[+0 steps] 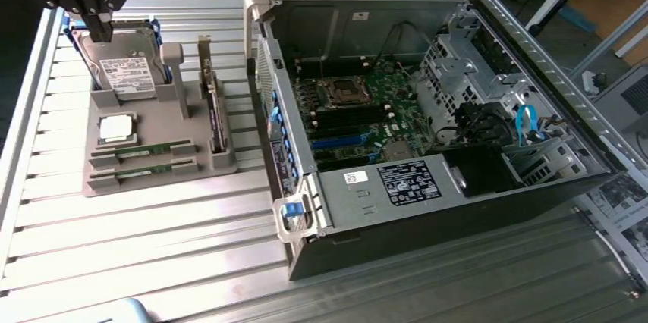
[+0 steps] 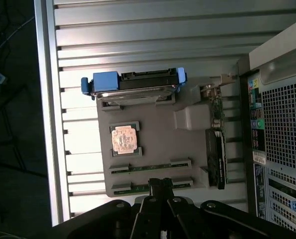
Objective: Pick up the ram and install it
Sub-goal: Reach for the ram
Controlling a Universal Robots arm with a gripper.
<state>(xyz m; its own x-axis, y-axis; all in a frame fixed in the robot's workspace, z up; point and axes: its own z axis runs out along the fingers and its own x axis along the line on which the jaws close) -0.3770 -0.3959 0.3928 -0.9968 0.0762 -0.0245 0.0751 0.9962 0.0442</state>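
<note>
Hand: I am holding my gripper (image 1: 102, 29) with its fingers (image 2: 154, 186) pressed together, and they are pinching nothing.
Hand's place: I am hovering over the grey fixture tray (image 1: 157, 124). In the exterior view I am hanging well above it, with the hard drive (image 1: 127, 73) standing in its holder below me.
Ram: the ram (image 2: 133, 189) is lying in its groove on the tray, directly beneath my fingertips in the wrist view. I am probably not touching it, though my height over it is hard to read from here.
Second stick: a twin stick (image 2: 150, 167) is lying in the next groove, just past my fingertips toward the silver CPU (image 2: 124, 139).
Expansion card: the expansion card (image 2: 217, 159) is standing on edge off to one side of my hand, on the side nearest the case.
Computer case: the computer case (image 1: 350, 194) is lying open, well apart from my hand, with the motherboard (image 1: 390, 84) showing inside.
Done: nothing is showing as finished, since both sticks are sitting in their grooves.
Left: by my reckoning the whole job is waiting, because the ram is neither lifted nor seated on the board.
</note>
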